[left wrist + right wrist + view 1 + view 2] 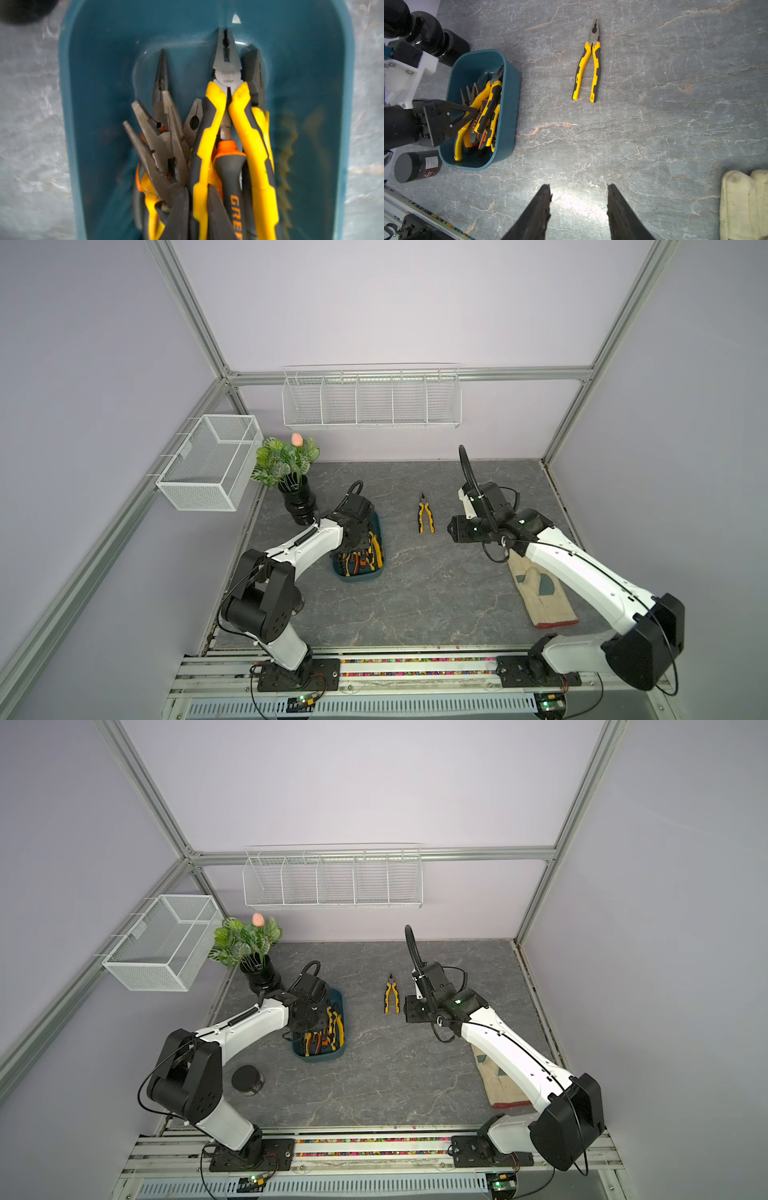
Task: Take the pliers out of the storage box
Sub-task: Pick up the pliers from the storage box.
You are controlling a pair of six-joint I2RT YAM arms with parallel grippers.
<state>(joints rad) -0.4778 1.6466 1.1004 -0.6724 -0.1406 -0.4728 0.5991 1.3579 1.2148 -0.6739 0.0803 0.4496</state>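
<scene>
Taken out: one pliers (426,515), laid on the table (415,601), apart from storage box (359,577)
Remaining in box: piled pliers (226,116)
Left gripper (474,113): clamped on piled pliers' yellow handle
Right gripper (579,207): apart, empty, above table

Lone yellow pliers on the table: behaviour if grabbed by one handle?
Probably rigid and nose-heavy: the yellow pliers have a metal head, so the nose may droop. Handles lie splayed, so the free one might swing. Flat on the table, unlikely to roll.

Dark teal storage box (511,104) with heaped yellow- and orange-handled pliers (492,97); one yellow-black pair (592,41) flat outside, well apart.
</scene>
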